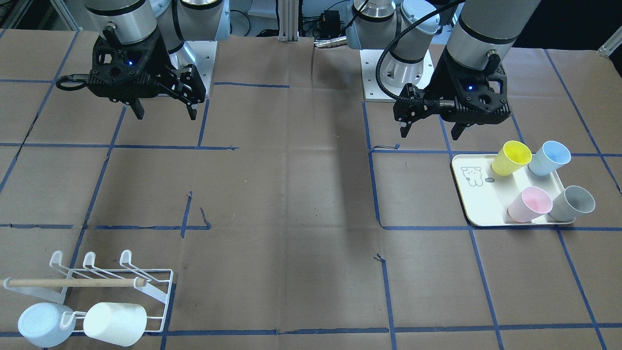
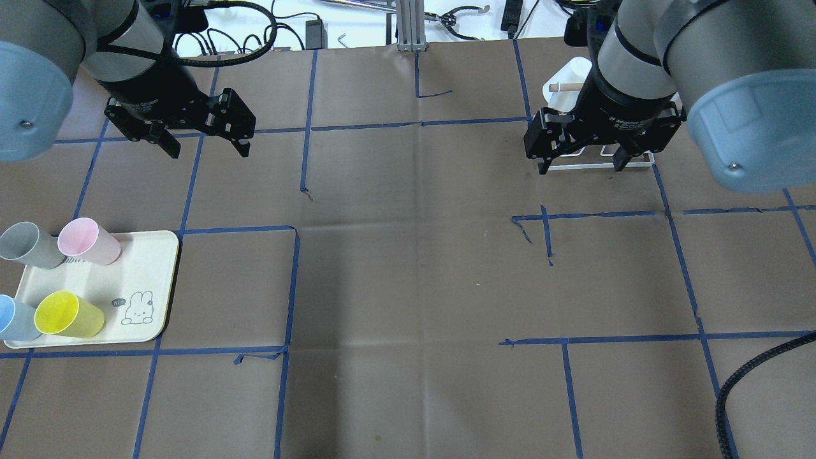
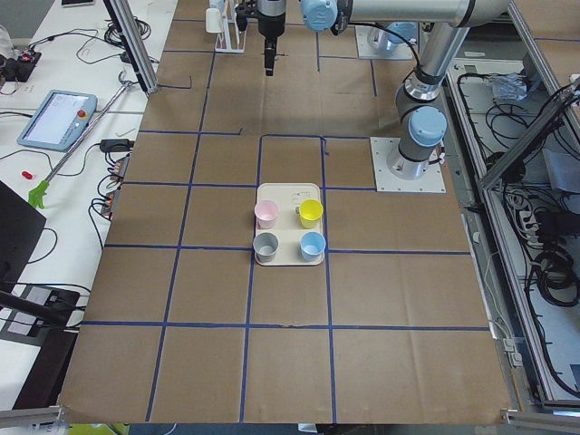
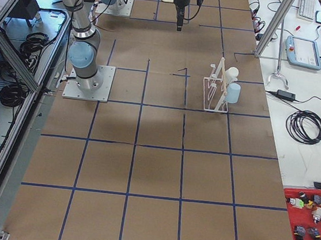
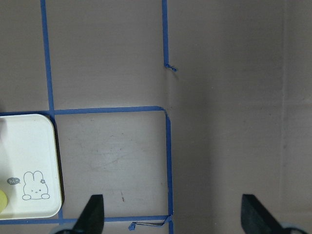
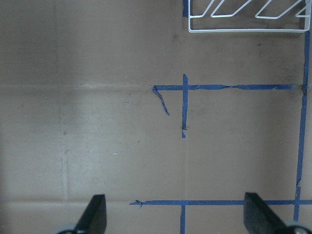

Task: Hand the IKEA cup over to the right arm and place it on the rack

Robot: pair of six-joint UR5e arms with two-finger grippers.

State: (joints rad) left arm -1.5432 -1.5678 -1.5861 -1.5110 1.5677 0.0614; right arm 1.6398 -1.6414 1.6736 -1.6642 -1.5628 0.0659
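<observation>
— Which step?
— Pickup not begun, I judge. Left claw spread, empty, over tabletop; cups on tray off to its left, lower.
— Right claw?
— Spread, empty; rack near, beyond it. Next: left claw descends onto one cup.

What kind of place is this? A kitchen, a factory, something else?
Probably a robotics lab. The left arm and right arm are bolted to a table gridded with blue tape, and a control tablet lies on a side bench.

Left hand and right hand hover open.
</observation>
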